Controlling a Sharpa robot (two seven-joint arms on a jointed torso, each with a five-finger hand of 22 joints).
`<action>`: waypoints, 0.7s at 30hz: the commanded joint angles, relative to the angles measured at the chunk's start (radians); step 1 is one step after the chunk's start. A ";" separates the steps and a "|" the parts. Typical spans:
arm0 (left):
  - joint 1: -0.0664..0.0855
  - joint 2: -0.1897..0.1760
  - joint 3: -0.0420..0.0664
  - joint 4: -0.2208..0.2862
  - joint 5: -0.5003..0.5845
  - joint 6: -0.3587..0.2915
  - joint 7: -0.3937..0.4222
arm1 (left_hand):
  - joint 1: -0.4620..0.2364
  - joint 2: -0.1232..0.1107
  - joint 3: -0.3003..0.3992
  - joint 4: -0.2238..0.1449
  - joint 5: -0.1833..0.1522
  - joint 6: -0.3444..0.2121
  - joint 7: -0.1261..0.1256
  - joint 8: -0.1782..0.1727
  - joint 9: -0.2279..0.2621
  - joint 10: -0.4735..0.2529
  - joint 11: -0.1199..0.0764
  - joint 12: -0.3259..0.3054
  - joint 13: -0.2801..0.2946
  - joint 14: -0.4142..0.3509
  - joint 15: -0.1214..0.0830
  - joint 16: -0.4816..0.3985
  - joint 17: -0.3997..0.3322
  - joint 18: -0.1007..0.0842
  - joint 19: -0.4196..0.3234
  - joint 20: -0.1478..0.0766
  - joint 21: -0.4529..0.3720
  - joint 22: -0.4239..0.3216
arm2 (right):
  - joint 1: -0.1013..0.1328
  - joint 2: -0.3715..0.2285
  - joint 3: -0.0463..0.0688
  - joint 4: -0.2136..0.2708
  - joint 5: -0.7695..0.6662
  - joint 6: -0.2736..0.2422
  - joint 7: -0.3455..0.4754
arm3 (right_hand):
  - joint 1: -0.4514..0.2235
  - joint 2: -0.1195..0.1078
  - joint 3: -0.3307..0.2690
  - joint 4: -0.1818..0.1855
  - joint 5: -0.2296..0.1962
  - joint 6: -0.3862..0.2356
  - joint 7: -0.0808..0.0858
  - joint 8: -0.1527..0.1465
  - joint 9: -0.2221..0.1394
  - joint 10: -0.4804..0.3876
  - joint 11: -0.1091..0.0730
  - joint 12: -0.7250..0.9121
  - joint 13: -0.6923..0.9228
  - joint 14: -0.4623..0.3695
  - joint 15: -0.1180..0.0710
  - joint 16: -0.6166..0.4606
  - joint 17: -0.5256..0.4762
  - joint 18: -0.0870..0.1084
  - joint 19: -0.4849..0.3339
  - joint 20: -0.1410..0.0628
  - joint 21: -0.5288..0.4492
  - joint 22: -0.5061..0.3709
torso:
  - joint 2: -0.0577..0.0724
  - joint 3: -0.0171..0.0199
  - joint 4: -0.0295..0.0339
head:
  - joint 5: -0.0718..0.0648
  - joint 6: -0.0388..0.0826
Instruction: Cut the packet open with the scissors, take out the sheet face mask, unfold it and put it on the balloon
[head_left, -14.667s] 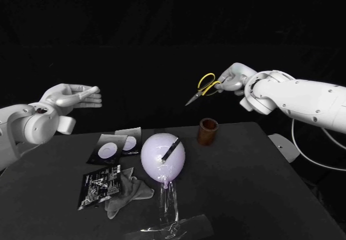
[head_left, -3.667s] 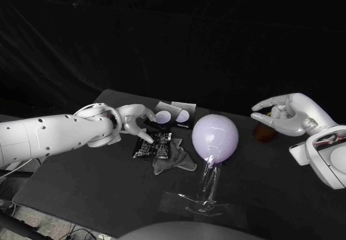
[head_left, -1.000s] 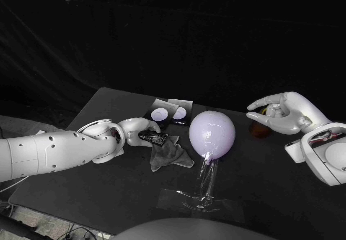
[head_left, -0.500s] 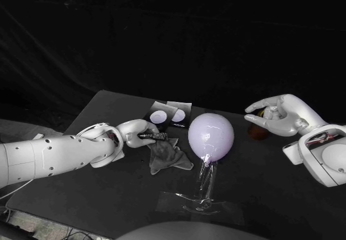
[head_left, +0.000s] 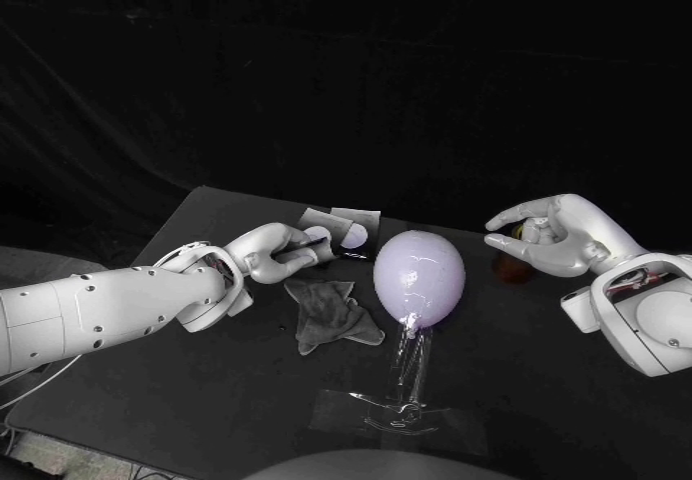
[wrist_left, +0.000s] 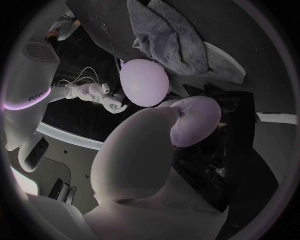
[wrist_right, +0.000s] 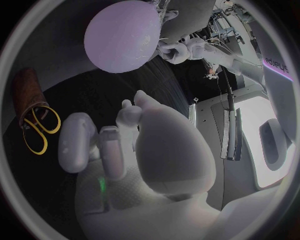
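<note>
Above black table, left hand grips the packet, likely light and slick, best held near an edge; right hand hangs empty, fingers apart.

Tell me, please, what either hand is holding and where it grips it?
The left hand pinches the packet near one end between its fingers; the right hand holds nothing.
</note>
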 joint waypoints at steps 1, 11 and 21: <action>0.004 -0.002 0.013 0.014 0.110 -0.032 0.075 | -0.011 -0.003 0.005 -0.001 -0.004 0.011 0.010 0.008 0.002 0.009 -0.002 -0.008 -0.001 0.008 -0.002 -0.005 -0.002 0.003 0.005 0.000 0.002 -0.002 | -0.001 0.005 0.000 -0.005 -0.003 0.007 0.019 | -0.004 0.009 0.008 0.000 0.002 -0.005 0.001 0.002 0.002 0.146 -0.020 0.441 0.733 0.099 -0.004 0.004 0.205 -0.002 0.026 -0.002 0.000 0.186 | 0.000 0.0004 0.0000 | -0.003 0.008; 0.027 0.004 0.042 0.056 0.435 0.079 0.090 | -0.061 -0.022 -0.013 -0.018 -0.003 0.052 -0.013 0.025 0.005 0.157 -0.037 0.014 0.013 0.115 -0.037 0.038 0.018 0.007 0.063 -0.018 0.037 0.007 | 0.001 0.020 0.001 -0.010 0.015 -0.006 0.057 | -0.003 0.016 0.020 -0.001 0.004 -0.012 0.002 0.000 0.002 0.089 -0.019 0.347 0.663 0.094 -0.004 -0.002 0.179 0.007 0.010 -0.001 -0.053 0.174 | -0.001 0.0008 -0.0014 | -0.017 0.047; 0.045 0.055 0.046 0.076 0.642 0.143 0.107 | -0.084 -0.004 -0.059 -0.055 -0.003 0.065 -0.036 0.011 -0.005 0.272 -0.075 0.056 0.027 0.183 -0.074 0.105 0.057 0.002 0.117 -0.055 0.100 0.039 | 0.035 0.050 0.004 -0.022 0.069 -0.002 0.112 | 0.002 -0.008 0.126 0.016 0.009 -0.025 0.007 -0.016 0.008 -0.268 -0.016 -0.556 -0.030 0.030 -0.003 -0.099 -0.068 0.061 -0.108 0.001 -0.412 0.077 | 0.000 0.0009 -0.0010 | -0.044 0.087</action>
